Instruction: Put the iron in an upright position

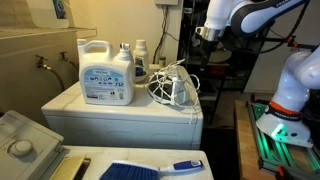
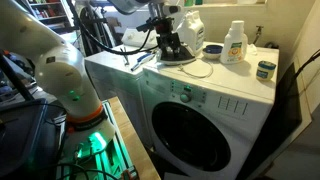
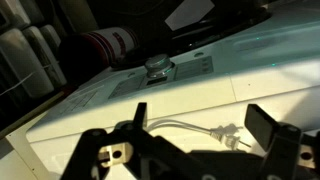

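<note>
From my station the gripper (image 1: 207,36) hangs in the air above the washer (image 1: 120,112), up and to one side of the iron (image 1: 181,88) and touching nothing. The wrist view shows the fingers (image 3: 272,138) spread as wide as they go, with nothing between them. Under them there is only the white top and a stretch of the cord (image 3: 185,125) ending in its plug (image 3: 220,130).

The iron sits on the washer top near the corner closest to the arm, beside the jug (image 1: 105,75), with two small bottles (image 1: 132,55) behind. Its light cord (image 1: 160,90) loops around it in loose coils. In an exterior view the iron (image 2: 178,50) shows as a dark shape low on the top, close under the gripper (image 2: 160,24), and a loop of cord (image 2: 197,70) lies in front of it toward the control panel. I cannot tell for sure from either exterior view whether it is on its soleplate or leaning — it is small and partly lost in the cord.

In the wrist view the iron is out of sight. A round knob (image 3: 157,68) shows on the washer's far panel.
</note>
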